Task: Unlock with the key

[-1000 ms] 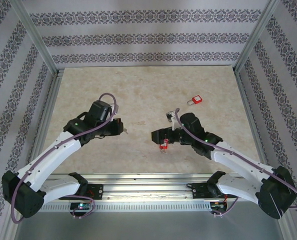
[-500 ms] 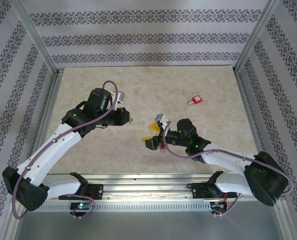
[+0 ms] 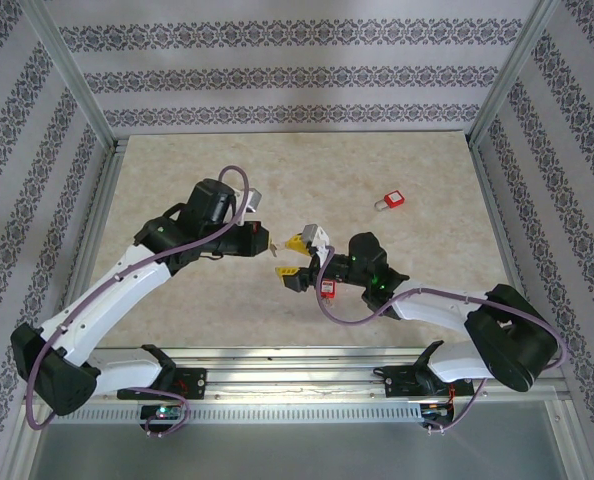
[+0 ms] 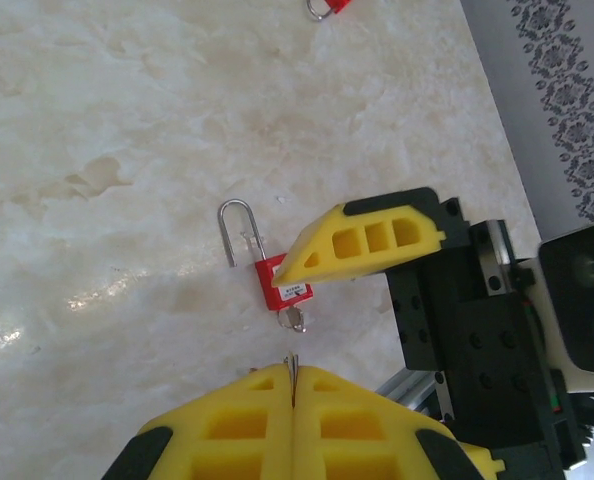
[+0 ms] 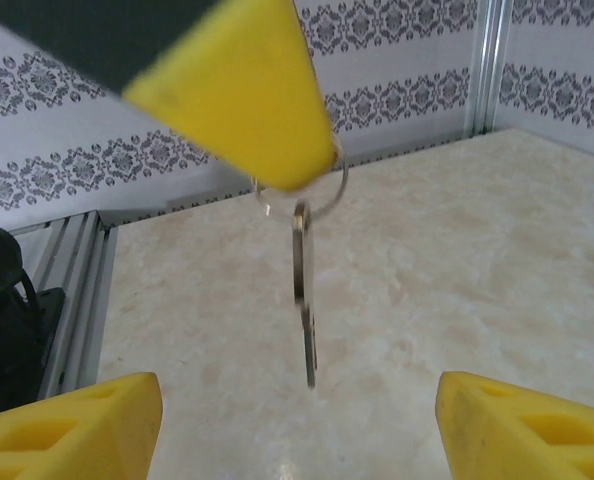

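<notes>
My left gripper (image 3: 271,245) (image 4: 293,372) is shut on the key: a thin metal edge (image 4: 293,362) pokes out between its yellow fingers. In the right wrist view the key (image 5: 304,300) dangles from a ring under the left gripper's yellow fingertip (image 5: 239,95). My right gripper (image 3: 289,262) (image 5: 299,392) is open, facing the left one, with the key hanging in front of its gap and touching neither finger. A red padlock (image 3: 328,288) (image 4: 282,283) lies flat on the table under one right finger (image 4: 362,240), a small metal piece at its base.
A second red padlock (image 3: 390,201) (image 4: 327,7) lies farther back on the right. The marble tabletop (image 3: 307,180) is bounded by aluminium rails (image 3: 297,360) at the near edge and patterned walls (image 3: 277,80) on three sides.
The left gripper has moved right with the key. The right gripper has swung left and up from the padlock to face it, and its jaws have narrowed somewhat. The padlock has stayed put.
</notes>
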Robot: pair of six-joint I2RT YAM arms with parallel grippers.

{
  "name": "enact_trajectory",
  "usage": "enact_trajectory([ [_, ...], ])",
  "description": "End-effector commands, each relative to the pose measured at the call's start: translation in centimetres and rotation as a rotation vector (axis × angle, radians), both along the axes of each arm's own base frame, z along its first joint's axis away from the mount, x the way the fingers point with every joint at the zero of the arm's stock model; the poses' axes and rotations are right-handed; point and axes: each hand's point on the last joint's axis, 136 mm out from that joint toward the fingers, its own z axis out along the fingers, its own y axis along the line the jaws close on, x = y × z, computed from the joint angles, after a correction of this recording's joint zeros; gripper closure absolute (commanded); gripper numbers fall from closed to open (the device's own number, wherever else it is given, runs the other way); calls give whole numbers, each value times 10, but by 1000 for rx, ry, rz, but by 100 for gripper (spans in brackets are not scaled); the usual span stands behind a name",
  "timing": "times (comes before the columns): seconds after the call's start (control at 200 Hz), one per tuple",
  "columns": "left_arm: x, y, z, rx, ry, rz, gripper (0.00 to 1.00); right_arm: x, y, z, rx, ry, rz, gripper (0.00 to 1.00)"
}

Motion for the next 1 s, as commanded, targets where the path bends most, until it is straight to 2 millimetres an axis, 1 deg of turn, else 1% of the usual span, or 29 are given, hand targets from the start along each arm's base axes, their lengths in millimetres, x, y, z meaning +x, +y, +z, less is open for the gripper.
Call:
enact_trajectory([
  [0.0,1,-10,10,-28,-36,-28,100,-6,11,23,50,-91,63,29],
  [0.07,1,-12,11,-32,-40,-29,100,-5,13,23,49,-90,64,31],
  [0.16,0,-13,11,-32,-42,-33,100,-5,14,23,50,-86,68,31],
  [0.27,-1,-14,10,-34,-42,-33,100,-5,18,21,48,-75,77,34],
  [0.375,-1,-13,11,-35,-44,-30,100,-4,19,17,43,-70,74,39],
  [0.56,-2,-15,8,-35,-39,-34,100,2,20,19,51,-67,45,50],
  [0.789,-1,-15,8,-35,-41,-33,100,5,21,16,44,-60,37,67],
  [0.914,-2,-16,7,-37,-38,-35,100,7,23,14,43,-48,36,68],
  [0.994,-2,-15,7,-33,-42,-33,100,7,23,13,42,-44,39,72],
])
